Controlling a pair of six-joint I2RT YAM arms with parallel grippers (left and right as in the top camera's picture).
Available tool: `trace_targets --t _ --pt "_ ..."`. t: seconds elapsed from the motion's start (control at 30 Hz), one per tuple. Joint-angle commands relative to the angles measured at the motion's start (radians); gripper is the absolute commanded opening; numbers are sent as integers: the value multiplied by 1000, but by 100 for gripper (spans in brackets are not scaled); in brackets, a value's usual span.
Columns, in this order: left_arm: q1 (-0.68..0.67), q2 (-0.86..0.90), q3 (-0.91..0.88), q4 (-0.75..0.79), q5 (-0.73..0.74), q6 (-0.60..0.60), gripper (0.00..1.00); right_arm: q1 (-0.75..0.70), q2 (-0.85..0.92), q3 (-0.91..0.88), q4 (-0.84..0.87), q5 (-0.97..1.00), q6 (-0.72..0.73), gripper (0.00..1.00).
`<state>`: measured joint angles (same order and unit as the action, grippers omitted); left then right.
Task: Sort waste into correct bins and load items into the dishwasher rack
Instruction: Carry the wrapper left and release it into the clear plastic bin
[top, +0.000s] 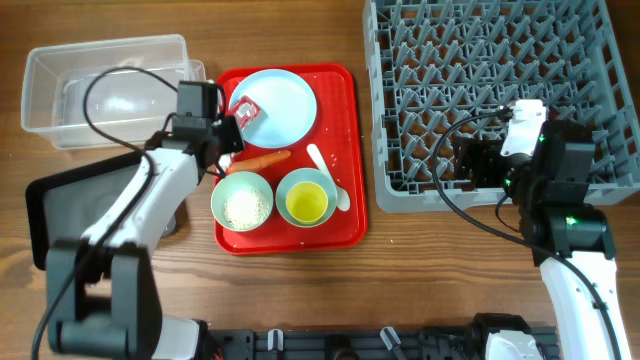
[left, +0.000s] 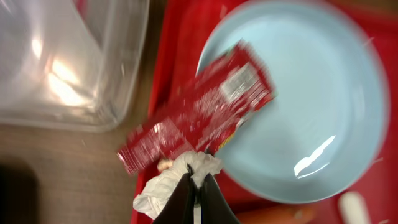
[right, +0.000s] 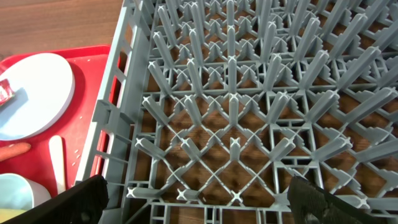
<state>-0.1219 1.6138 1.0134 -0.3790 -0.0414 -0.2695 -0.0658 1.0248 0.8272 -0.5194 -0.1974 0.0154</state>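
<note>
My left gripper is shut on the white crumpled tissue at the left edge of the red serving tray. The red snack wrapper lies just beyond it, partly on the pale blue plate. From overhead, the left gripper sits between the plate and the green bowl of rice, with the carrot beside it. My right gripper is open and holds nothing over the near left part of the grey dishwasher rack.
The clear tub stands at the back left and the black tray lies under my left arm. On the red tray, a blue bowl holds something yellow, with the white spoon next to it.
</note>
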Motion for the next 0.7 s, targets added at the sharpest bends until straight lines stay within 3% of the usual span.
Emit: trace_targets --t 0.0,0.23,0.3,0.33,0.47,0.67 --pt "51 -138 70 49 -82 0 4 4 6 24 5 14 14 95" --pt "228 -136 70 194 -113 -9 6 4 6 24 5 14 14 95" --pt "262 -111 70 233 -113 -9 13 4 6 24 5 14 14 95" --pt "278 -93 70 256 -113 -9 28 4 6 24 5 14 14 95" --pt "302 -48 70 309 -89 -8 38 4 6 24 5 14 14 95" --pt "246 -74 71 298 116 -8 41 4 6 24 4 14 14 95"
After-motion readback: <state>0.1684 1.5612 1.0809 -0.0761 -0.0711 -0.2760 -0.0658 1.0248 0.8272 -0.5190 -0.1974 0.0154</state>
